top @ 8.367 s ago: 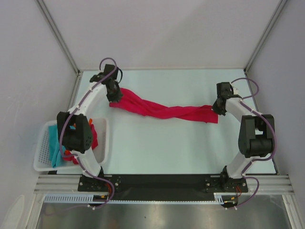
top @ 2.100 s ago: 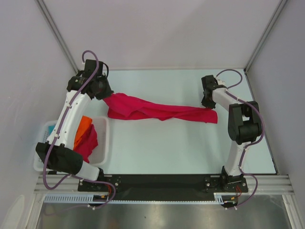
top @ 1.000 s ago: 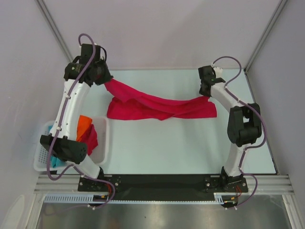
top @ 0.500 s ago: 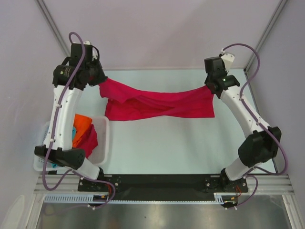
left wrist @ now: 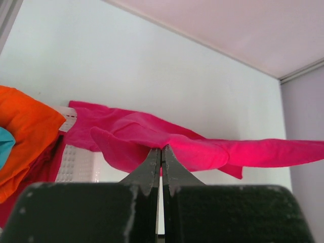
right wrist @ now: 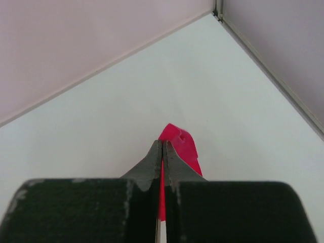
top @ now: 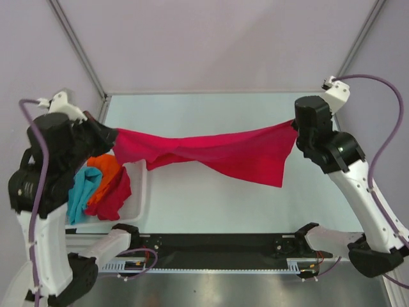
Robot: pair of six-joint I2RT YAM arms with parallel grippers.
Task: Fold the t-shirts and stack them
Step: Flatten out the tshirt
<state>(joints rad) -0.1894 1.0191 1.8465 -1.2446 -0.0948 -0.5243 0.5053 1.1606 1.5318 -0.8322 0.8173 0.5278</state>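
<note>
Pale tabletop (top: 204, 204) enclosed by plain light walls, seen from above, with one crimson t-shirt (top: 211, 150) stretched across the middle of the frame as a long twisted band. The band sags slightly at its centre and carries a broad flap that hangs down near its right end; whether that flap reaches the table cannot be told. The shirt's left end is pinched in the left gripper (top: 110, 137) at the left-centre of the frame, and its right end in the right gripper (top: 295, 125) at the right-centre. Both wrist views show the two dark fingers pressed tight together with red cloth caught between their tips. In the left wrist view the cloth runs away to the right of the frame as a taut strip; in the right wrist view only a small peak of red stands beyond the fingertips. The left arm is raised high, its links looming large in the lower left of the overhead frame, wrist turned toward the centre. The right arm rises from the lower right, its forearm slanting up and to the left, with a purple cable looping above it. Below the left gripper, a white slotted basket (top: 137, 192) holds an orange t-shirt (top: 105, 167), a teal t-shirt (top: 80, 192) and a second crimson t-shirt (top: 118, 193), heaped unfolded.
</note>
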